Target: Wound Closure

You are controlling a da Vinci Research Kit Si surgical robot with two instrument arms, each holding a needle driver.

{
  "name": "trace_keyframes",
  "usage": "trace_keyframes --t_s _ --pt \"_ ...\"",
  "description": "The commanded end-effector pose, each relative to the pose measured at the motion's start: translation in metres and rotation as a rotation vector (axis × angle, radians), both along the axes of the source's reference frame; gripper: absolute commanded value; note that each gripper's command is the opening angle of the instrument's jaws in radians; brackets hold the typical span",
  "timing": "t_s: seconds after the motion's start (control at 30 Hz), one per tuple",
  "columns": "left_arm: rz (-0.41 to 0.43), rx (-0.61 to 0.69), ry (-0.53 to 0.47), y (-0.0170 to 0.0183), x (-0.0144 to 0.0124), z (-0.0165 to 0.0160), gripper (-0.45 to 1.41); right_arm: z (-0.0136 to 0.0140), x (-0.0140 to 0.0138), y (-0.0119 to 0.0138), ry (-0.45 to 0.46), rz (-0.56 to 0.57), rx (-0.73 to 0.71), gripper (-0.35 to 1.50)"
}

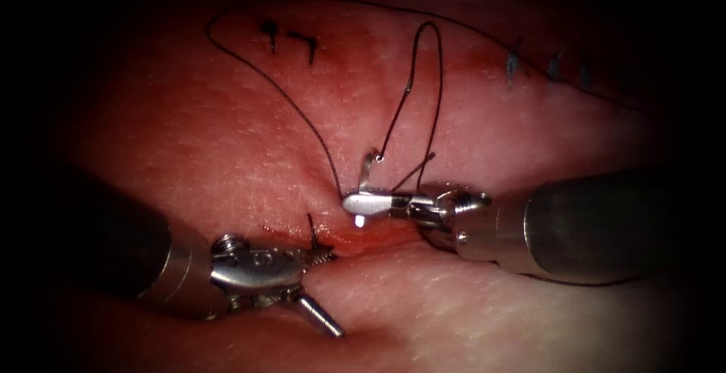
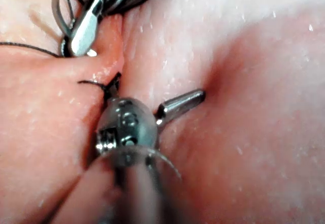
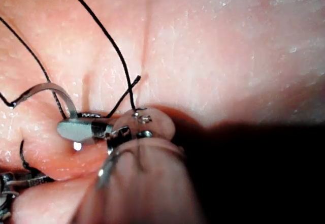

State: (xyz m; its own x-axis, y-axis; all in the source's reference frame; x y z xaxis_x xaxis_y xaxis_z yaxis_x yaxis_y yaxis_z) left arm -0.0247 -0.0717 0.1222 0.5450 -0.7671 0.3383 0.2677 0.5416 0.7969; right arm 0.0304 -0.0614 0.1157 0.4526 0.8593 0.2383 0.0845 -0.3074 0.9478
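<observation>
Steel needle (image 1: 366, 170) sits clamped in the right tool (image 1: 370, 205), gripped away from its swaged end where the thread (image 1: 423, 78) joins, its point seemingly down in the tissue (image 1: 227, 138) at the cut (image 1: 355, 238), probably so the curve tracks the wound edge; the left tool (image 1: 318, 282) has its jaws apart, one at the cut's lip, holding nothing. An engraved "S" can be read on the left tool.

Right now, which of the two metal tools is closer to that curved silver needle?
Right. The right tool grips the curved silver needle with shut jaws above the cut; the left tool sits lower left, jaws open, holding nothing.
</observation>
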Motion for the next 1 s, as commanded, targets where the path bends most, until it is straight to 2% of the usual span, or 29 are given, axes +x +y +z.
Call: trace_keyframes --t_s 0.03,0.1,0.2,0.3,0.33,0.37,0.4,0.43,0.57,0.63,0.73,0.8,1.0 --pt "0.001 0.004 -0.001 -0.0012 -0.0004 0.0004 1.01 -0.0005 0.0008 -0.0006 0.006 0.001 0.010 -0.35" --pt "0.001 0.004 -0.001 -0.0012 -0.0004 0.0004 1.01 -0.0010 0.0012 0.0001 -0.021 0.020 0.009 -0.35" --pt "0.003 0.000 -0.005 -0.0012 -0.0004 0.0003 1.01 -0.0012 0.0021 0.0027 -0.054 0.095 -0.061 -0.35" --pt "0.009 -0.016 -0.021 -0.0010 -0.0006 0.0001 1.01 -0.0011 0.0025 0.0057 -0.015 0.195 -0.284 -0.35" --pt "0.010 -0.031 -0.030 -0.0008 -0.0006 -0.0002 1.01 -0.0010 0.0026 0.0067 -0.003 0.236 -0.363 0.02" --pt "0.007 -0.041 -0.048 -0.0004 -0.0008 -0.0006 1.01 -0.0009 0.0026 0.0084 0.008 0.296 -0.478 0.68" --pt "0.007 -0.061 -0.068 0.0002 -0.0009 -0.0014 0.99 -0.0010 0.0025 0.0106 -0.001 0.356 -0.610 1.15" --pt "0.004 -0.070 -0.075 0.0005 -0.0010 -0.0018 0.99 -0.0010 0.0022 0.0118 -0.006 0.379 -0.670 1.22" --pt "-0.004 -0.110 -0.117 0.0015 -0.0013 -0.0035 0.99 -0.0015 0.0007 0.0153 -0.072 0.461 -0.826 1.28" --pt "-0.013 -0.135 -0.154 0.0023 -0.0015 -0.0048 0.99 -0.0022 -0.0009 0.0174 -0.105 0.499 -0.969 1.25" --pt "-0.003 -0.167 -0.186 0.0029 -0.0016 -0.0064 0.98 -0.0034 -0.0029 0.0192 -0.168 0.528 -1.127 1.25" --pt "0.002 -0.215 -0.220 0.0041 -0.0018 -0.0083 0.98 -0.0047 -0.0042 0.0199 -0.214 0.539 -1.190 1.37" --pt "-0.079 -0.343 -0.308 0.0080 -0.0018 -0.0131 0.98 -0.0082 -0.0046 0.0192 -0.114 0.504 -1.243 1.35"
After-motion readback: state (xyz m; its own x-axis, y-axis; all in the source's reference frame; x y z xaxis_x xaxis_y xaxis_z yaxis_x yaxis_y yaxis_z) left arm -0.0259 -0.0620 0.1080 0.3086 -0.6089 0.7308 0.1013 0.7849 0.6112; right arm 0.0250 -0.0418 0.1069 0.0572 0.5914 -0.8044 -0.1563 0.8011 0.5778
